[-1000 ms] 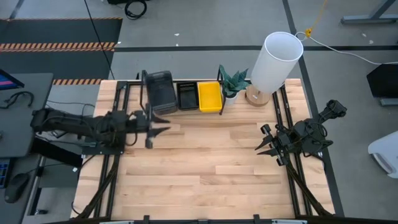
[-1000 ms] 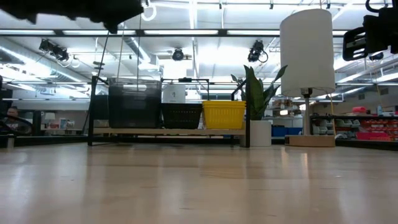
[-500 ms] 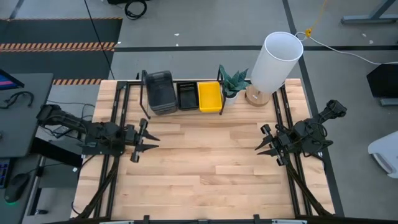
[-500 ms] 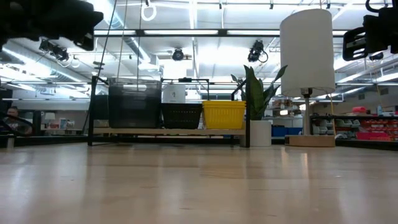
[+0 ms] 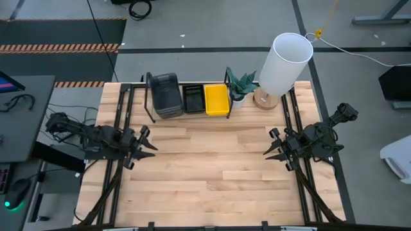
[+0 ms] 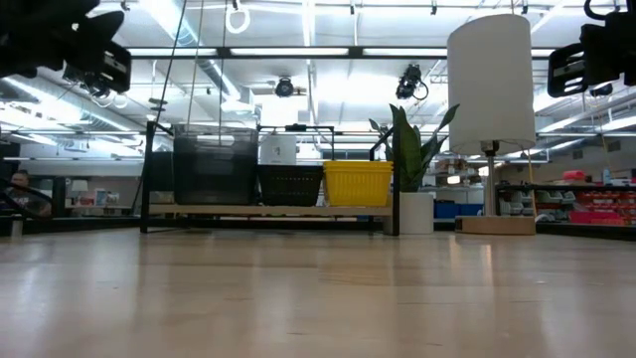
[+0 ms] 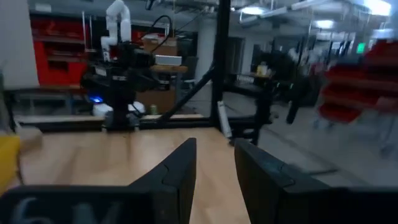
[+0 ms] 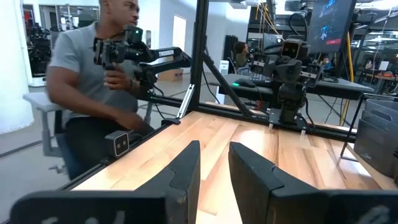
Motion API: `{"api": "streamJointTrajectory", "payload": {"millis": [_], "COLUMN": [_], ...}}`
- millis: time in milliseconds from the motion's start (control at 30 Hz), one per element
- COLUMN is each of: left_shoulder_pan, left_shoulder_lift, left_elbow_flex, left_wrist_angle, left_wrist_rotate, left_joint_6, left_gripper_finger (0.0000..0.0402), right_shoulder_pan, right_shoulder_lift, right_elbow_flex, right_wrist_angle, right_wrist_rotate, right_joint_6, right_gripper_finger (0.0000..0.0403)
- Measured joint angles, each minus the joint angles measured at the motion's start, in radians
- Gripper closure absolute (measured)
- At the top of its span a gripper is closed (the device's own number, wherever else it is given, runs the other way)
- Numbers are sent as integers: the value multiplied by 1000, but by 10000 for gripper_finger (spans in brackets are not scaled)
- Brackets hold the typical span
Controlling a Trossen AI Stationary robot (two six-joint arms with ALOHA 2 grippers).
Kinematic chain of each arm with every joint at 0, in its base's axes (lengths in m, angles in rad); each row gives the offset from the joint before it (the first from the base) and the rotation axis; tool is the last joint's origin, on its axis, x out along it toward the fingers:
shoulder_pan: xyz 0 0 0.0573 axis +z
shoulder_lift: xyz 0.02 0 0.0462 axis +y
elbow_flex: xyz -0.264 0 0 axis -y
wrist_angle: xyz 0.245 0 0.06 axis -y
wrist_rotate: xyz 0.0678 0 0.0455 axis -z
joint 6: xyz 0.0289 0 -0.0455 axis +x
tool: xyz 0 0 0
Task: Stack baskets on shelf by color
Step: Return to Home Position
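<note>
The shelf [image 5: 186,114] [image 6: 268,210] stands along the table's far edge. On its board, side by side, rest a stack of smoky-grey baskets [image 5: 165,94] [image 6: 214,164], a stack of black baskets [image 5: 194,98] [image 6: 290,184] and a stack of yellow baskets [image 5: 216,99] [image 6: 358,182]. My left gripper [image 5: 149,146] [image 7: 214,146] hovers over the table's left side, well clear of the shelf, open by a narrow gap and empty. My right gripper [image 5: 267,151] [image 8: 214,146] waits over the right side, open by a narrow gap, also empty.
A potted plant [image 5: 241,83] and a lamp with a tall white shade [image 5: 286,64] stand right of the shelf. Bare wooden tabletop [image 5: 212,167] lies between the arms. A person [image 8: 93,81] sits beyond the table's left edge in the right wrist view.
My left gripper has drawn back from near the grey stack toward the table's left and near edges, empty throughout. The baskets and my right arm have stayed put.
</note>
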State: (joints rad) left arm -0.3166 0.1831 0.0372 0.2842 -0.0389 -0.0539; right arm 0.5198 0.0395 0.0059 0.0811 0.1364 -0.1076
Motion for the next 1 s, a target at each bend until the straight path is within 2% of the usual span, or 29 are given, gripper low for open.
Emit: {"api": "streamJointTrajectory", "payload": {"millis": [67, 200, 300, 1000], "left_shoulder_pan": [-2, -2, -2, -2], "left_shoulder_lift": [-12, -7, -7, -7], "left_elbow_flex": [0, 0, 0, 0], "left_wrist_angle": [0, -1, -3, -2], "left_wrist_rotate": [2, 2, 0, -1], "left_joint_6": [-80, -342, -451, -477], "left_gripper_finger": [285, 285, 285, 285], "right_shoulder_pan": [0, 0, 0, 0], "right_shoulder_lift": [0, 0, 0, 0], "right_elbow_flex": [0, 0, 0, 0], "right_wrist_angle": [0, 0, 0, 0], "right_wrist_rotate": [0, 0, 0, 0], "right_joint_6": [0, 0, 0, 0], "right_gripper_finger": [313, 313, 313, 313]}}
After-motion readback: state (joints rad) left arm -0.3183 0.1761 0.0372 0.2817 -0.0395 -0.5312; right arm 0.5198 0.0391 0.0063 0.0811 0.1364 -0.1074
